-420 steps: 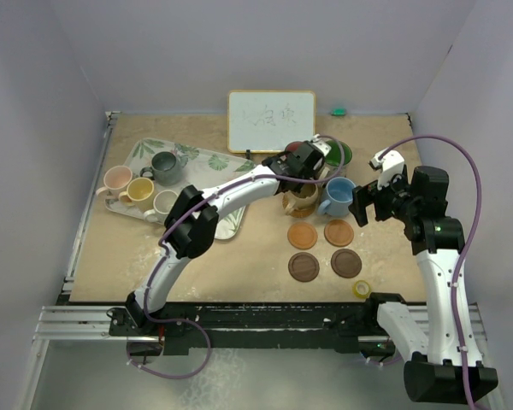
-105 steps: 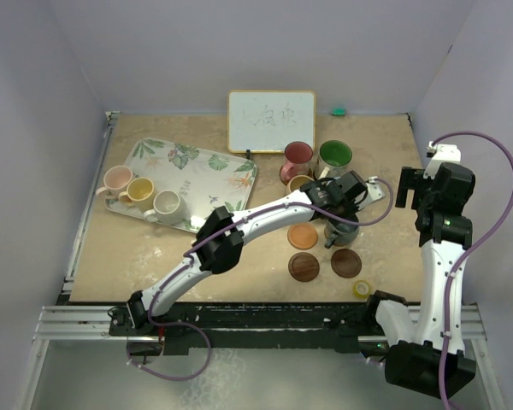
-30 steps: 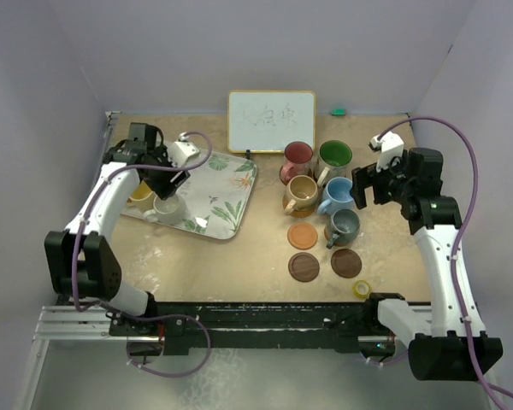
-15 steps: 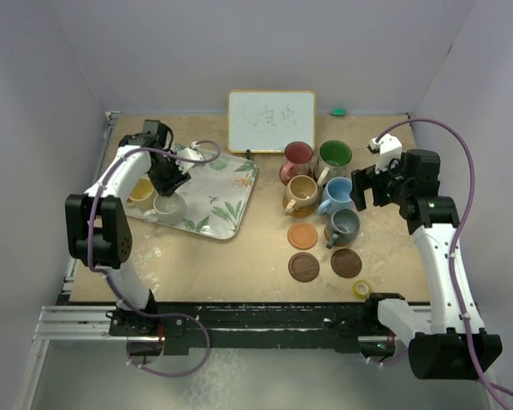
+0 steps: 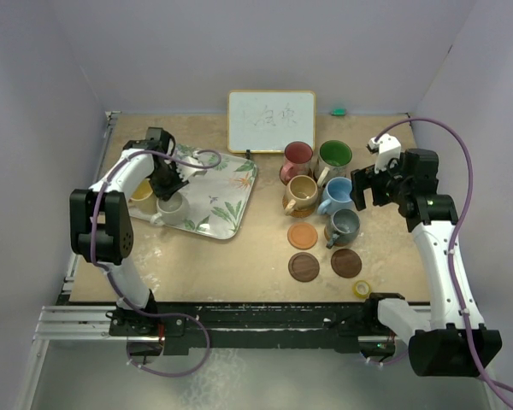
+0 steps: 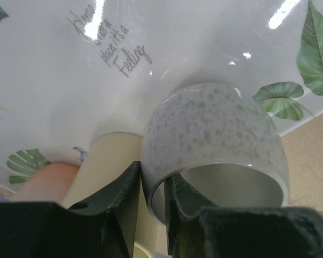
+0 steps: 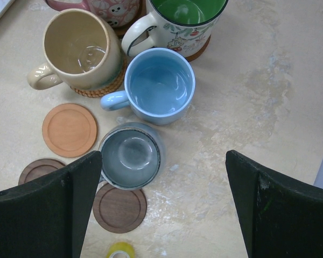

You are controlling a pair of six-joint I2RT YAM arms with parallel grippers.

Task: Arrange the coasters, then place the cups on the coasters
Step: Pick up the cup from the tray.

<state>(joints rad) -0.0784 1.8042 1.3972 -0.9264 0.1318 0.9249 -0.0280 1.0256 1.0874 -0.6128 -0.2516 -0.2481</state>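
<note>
Left gripper [image 6: 153, 185], wide a second ago, now pinched on rim of white speckled ceramic mug [image 6: 215, 134]; mug still on leaf-patterned tray [image 6: 54, 80], touching pale yellow mug [image 6: 110, 161]; right gripper [image 7: 162, 177] unchanged, spread open above grey glazed mug [image 7: 132, 156]

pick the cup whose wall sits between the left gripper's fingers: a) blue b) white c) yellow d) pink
b, in the left wrist view the left gripper has one finger inside and one outside the rim of the speckled white cup, which stands on the leaf-patterned tray.
</note>
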